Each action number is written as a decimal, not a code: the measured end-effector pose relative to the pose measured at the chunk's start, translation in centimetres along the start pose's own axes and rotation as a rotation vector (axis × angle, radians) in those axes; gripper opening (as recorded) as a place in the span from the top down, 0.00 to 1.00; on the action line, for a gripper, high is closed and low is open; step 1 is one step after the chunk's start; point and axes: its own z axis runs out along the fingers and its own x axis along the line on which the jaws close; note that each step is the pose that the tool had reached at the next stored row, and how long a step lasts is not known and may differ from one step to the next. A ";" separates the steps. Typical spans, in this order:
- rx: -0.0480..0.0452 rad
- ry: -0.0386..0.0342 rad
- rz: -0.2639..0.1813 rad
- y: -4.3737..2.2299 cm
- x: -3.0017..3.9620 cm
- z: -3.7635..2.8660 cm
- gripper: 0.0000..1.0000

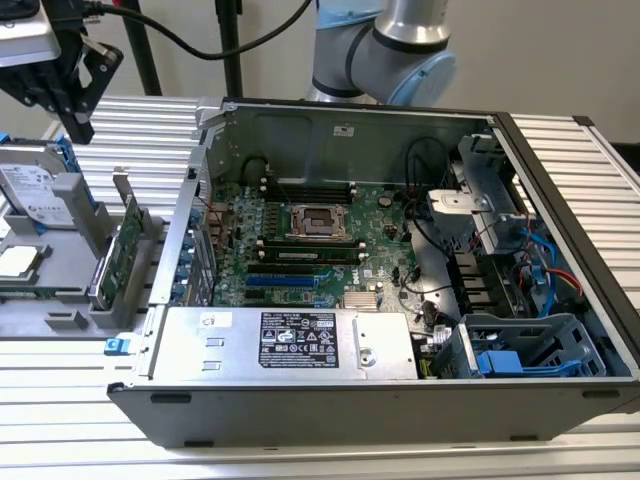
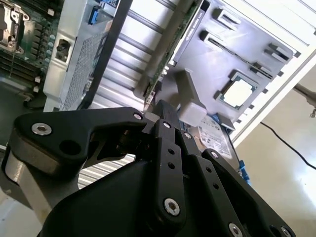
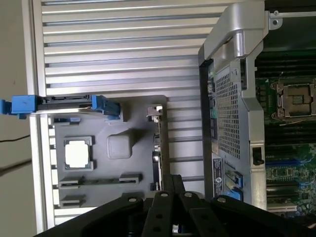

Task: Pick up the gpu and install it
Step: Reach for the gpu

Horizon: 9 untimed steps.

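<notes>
High on the exterior view's left, the tool (image 1: pixel 82 128) hangs and seems closed and empty. Lower down, the gpu (image 1: pixel 118 255) stands on edge in a gray tray (image 1: pixel 70 325), its bottom hidden. Beside it sits the open computer case (image 1: pixel 350 140).

The gripper (image 2: pixel 160 116) is made of matt black links, metal or hard plastic I cannot tell, with small bright steel screws (image 2: pixel 41 129). Nearest to it, the gpu (image 1: pixel 125 250) is a green circuit card with a slight gloss and a bare silver metal bracket (image 1: pixel 122 192). It stands in a tray (image 3: pixel 98 163) of smooth matt grey plastic. Also near the gripper, the hard drive (image 1: pixel 55 160) has a dull metal face, a white paper label (image 1: pixel 28 200) and blue plastic rails (image 3: pixel 22 104). The table (image 3: pixel 123 44) is ribbed aluminium with a satin sheen. Farther from the gripper, the computer case (image 1: pixel 330 130) is grey sheet metal, partly perforated.
</notes>
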 end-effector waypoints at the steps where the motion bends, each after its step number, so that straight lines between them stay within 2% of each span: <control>1: -0.0002 0.0000 0.000 -0.01 0.14 -0.01 1.00; 9: -0.0016 0.0001 0.000 -0.09 1.07 -0.03 1.00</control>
